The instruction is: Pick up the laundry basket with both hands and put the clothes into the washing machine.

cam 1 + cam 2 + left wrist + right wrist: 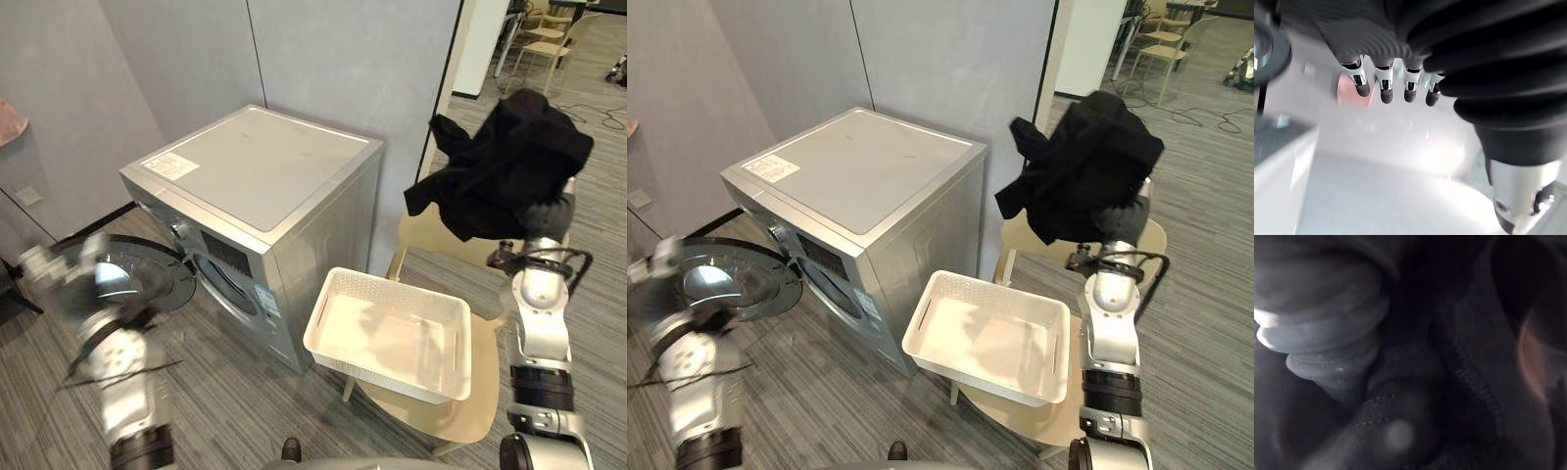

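The black garment (pixel 505 166) drapes the right hand (pixel 551 213) at upper right; its grip cannot be told. The left hand (pixel 1382 85), lower left, is spread and empty. Carry the garment past the laundry basket (pixel 402 289) to the drum opening (pixel 227 284), and keep it clear of the door (pixel 127 279).

Pale wooden stool (pixel 482 392) on grey striped carpet (pixel 245 401), grey partition wall (pixel 343 69), perhaps chairs (pixel 544 44) far behind

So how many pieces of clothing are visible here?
1: a black garment draped over the raised right hand. The laundry basket looks empty; the washing machine may hide more.
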